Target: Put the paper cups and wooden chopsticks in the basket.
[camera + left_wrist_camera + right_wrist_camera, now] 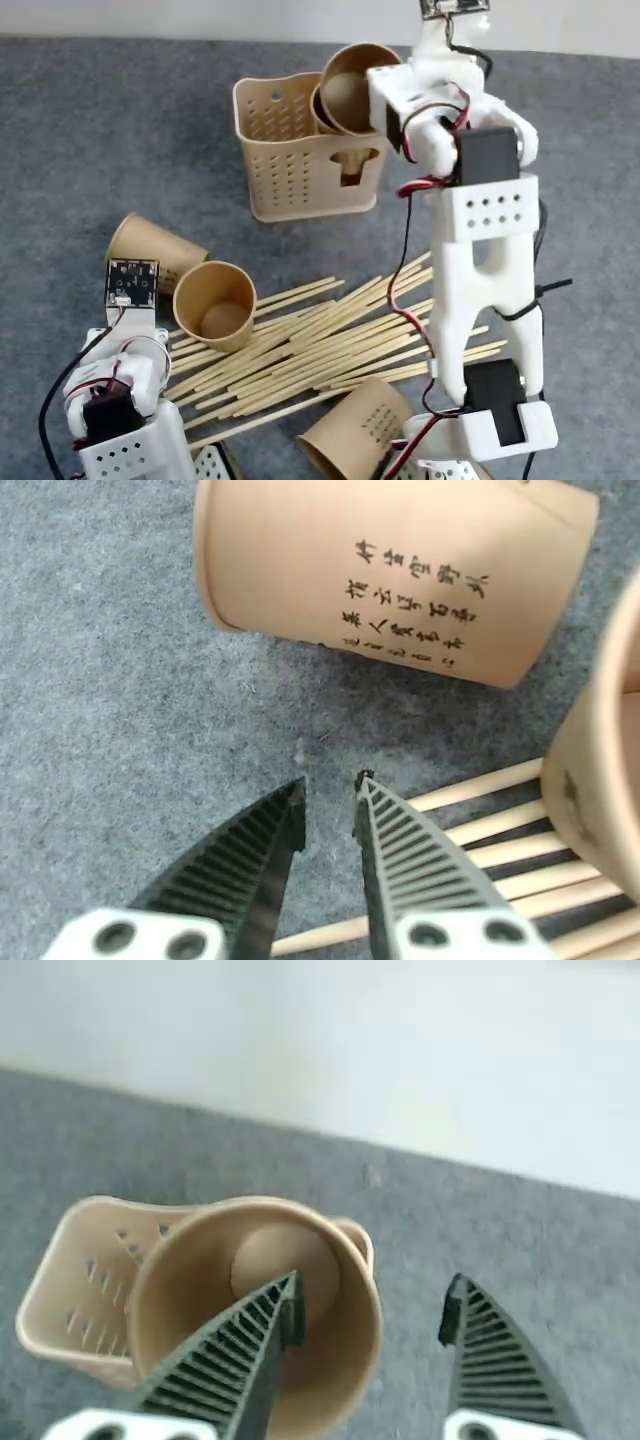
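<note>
The right gripper [375,1282] was spread wide at the basket [290,170]. One finger sat inside the mouth of a tilted paper cup [352,88] that leaned in the basket's opening, and the other stood outside the cup, well apart from it, so nothing was pinched. The step looked like the grasp of that cup by its rim. It would go best with the inner finger kept along the cup's own axis without pushing the rim, since cup and basket both seemed light enough to be dragged or tipped. The left gripper [330,780] hung over the grey carpet [100,120], well away from the basket. Its fingers were parted only narrowly with nothing between them, near a lying cup [390,575]. There was one basket. Four cups were plain to count: the one at the basket, the lying cup, a mouth-up cup [215,305] and a third floor cup [355,435], these three well apart from the basket. A second rim behind the basket's cup suggested a fifth. The chopsticks [330,335] lay heaped between those floor cups, none in the basket, and overlapped too much for an exact count.
</note>
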Robot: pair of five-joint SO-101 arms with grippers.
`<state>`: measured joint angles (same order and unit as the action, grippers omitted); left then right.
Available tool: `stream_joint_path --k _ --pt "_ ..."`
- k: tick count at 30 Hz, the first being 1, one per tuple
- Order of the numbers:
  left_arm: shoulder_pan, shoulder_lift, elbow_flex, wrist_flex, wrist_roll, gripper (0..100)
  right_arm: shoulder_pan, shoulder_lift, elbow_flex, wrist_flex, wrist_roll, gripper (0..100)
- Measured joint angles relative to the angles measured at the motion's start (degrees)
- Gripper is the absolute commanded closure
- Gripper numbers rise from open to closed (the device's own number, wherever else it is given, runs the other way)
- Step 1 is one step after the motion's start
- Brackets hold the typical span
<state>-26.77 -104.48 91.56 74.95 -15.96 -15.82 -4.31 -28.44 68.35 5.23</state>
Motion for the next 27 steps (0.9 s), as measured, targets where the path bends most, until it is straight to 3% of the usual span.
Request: stream_joint_path --k 12,27 --pt "0.0 0.0 0.0 0.0 0.0 90 -1.6 0.1 13.1 -19.8 0.0 77.1" --pt "0.0 0.0 0.0 0.0 0.0 90 -1.7 0.1 20.3 -32.0 0.0 77.1"
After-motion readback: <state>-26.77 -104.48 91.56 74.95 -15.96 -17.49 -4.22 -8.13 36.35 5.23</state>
